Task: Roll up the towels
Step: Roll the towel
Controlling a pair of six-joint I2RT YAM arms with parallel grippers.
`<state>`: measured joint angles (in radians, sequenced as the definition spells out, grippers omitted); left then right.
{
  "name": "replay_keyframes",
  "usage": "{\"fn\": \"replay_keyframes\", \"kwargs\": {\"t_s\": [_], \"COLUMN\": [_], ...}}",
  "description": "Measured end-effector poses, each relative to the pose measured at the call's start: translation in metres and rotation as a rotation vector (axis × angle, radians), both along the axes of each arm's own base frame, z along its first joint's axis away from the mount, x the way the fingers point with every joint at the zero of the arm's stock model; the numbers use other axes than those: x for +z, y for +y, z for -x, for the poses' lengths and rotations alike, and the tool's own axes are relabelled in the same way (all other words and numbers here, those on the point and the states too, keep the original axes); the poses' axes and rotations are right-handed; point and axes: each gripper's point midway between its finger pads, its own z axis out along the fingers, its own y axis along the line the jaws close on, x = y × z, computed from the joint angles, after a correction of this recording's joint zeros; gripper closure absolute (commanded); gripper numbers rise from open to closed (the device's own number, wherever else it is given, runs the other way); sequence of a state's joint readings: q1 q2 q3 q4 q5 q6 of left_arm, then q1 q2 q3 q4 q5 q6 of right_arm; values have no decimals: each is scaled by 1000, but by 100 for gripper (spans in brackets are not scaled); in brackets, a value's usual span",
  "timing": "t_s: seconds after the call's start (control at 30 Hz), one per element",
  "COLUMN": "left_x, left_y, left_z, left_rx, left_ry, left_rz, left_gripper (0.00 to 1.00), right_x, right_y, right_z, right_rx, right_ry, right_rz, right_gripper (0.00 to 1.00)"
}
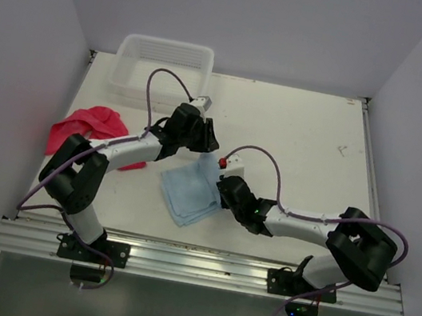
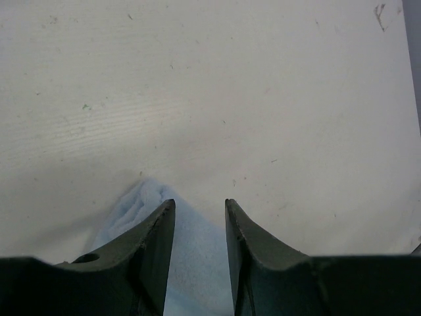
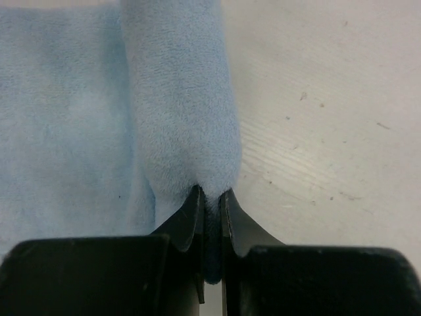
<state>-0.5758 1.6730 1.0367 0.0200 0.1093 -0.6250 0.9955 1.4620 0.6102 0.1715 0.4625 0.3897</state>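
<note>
My right end effector (image 3: pixel 210 199) pinches a raised fold of the blue towel (image 1: pixel 188 191) on the bench (image 1: pixel 303 141); my left end effector (image 2: pixel 200 217), narrowly parted, hovers over its corner (red towel (image 1: pixel 86 127) well apart).

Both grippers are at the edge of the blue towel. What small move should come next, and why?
Probably close the left gripper on the blue towel: its jaws stand apart over the towel's corner, while the right gripper pinches a raised fold.
</note>
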Motion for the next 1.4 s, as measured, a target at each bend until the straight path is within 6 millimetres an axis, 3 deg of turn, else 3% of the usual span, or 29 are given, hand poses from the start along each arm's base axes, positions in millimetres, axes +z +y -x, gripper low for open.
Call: {"fn": "replay_keyframes", "kwargs": {"t_s": [0.33,0.63,1.1,1.2,1.4], "left_x": [3,1,-46,-49,-57], "left_y": [-6,-10,8,10,10], "left_z": [4,10,40,37,35], "left_rx": [-34,-57,-55,-45,-40], "left_ry": [10,21,93,86,85], "left_rz": [25,50,12,-2,-7], "left_gripper": [60,60,60,61,61], "right_x": [11,6,2,2,4], "right_y": [-10,18,29,29,33], "right_z": [-9,8,12,12,14], "right_rx": [-12,64,77,78,72], "right_ry": [-180,-305,-337,-333,-315], "right_rz": [336,580,707,704,647], "right_gripper": [100,100,99,91,60]}}
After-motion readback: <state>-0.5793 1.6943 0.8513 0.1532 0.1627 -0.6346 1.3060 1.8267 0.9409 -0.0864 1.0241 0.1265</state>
